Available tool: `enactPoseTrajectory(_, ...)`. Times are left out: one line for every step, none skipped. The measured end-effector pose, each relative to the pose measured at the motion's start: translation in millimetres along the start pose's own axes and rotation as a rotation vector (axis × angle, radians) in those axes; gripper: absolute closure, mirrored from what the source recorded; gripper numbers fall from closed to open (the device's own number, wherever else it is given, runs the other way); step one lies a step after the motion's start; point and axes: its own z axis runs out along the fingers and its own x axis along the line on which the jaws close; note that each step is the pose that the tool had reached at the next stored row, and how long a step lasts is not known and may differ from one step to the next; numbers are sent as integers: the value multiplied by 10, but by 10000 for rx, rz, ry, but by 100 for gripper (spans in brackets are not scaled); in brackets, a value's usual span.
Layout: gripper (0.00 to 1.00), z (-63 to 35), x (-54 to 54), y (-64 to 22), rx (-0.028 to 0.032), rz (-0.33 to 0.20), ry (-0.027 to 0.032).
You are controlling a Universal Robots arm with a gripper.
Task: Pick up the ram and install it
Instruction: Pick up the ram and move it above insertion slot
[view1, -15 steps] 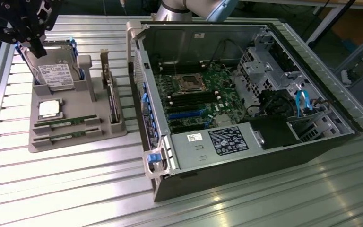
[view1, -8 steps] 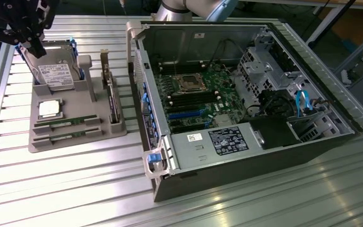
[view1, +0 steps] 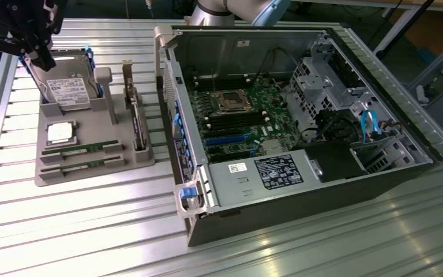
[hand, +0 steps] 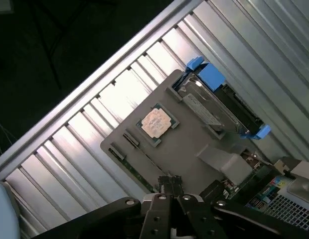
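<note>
At the exterior view's left, my gripper is hovering over the hard drive with its fingers pressed together and gripping nothing. Both ram sticks are lying in their slots in the grey holder, near the CPU chip. The open computer case is sitting to the right.

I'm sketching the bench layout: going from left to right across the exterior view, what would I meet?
ram sticks in the grey tray → expansion card → motherboard CPU socket → blue cables
</note>
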Motion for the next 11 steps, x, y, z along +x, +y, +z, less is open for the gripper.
enactPoseTrajectory(90, 0, 0, 0, -6, -360, 16)
enactPoseTrajectory(90, 1, 0, 0, -12, -660, 29)
enactPoseTrajectory(90, 1, 0, 0, -16, -942, 42)
enactPoseTrajectory(90, 2, 0, 0, -20, -1133, 51)
enactPoseTrajectory(90, 2, 0, -1, -22, -1346, 62)
enactPoseTrajectory(90, 2, 0, -1, -26, -1674, 78)
enactPoseTrajectory(90, 3, 0, -1, -29, -2005, 97)
enactPoseTrajectory(90, 3, 0, -1, -30, -2206, 109)
enactPoseTrajectory(90, 3, 0, 0, -32, -2401, 119)
enactPoseTrajectory(90, 3, 0, -1, -34, -2641, 132)
enactPoseTrajectory(90, 3, 0, -1, -35, -2838, 144)
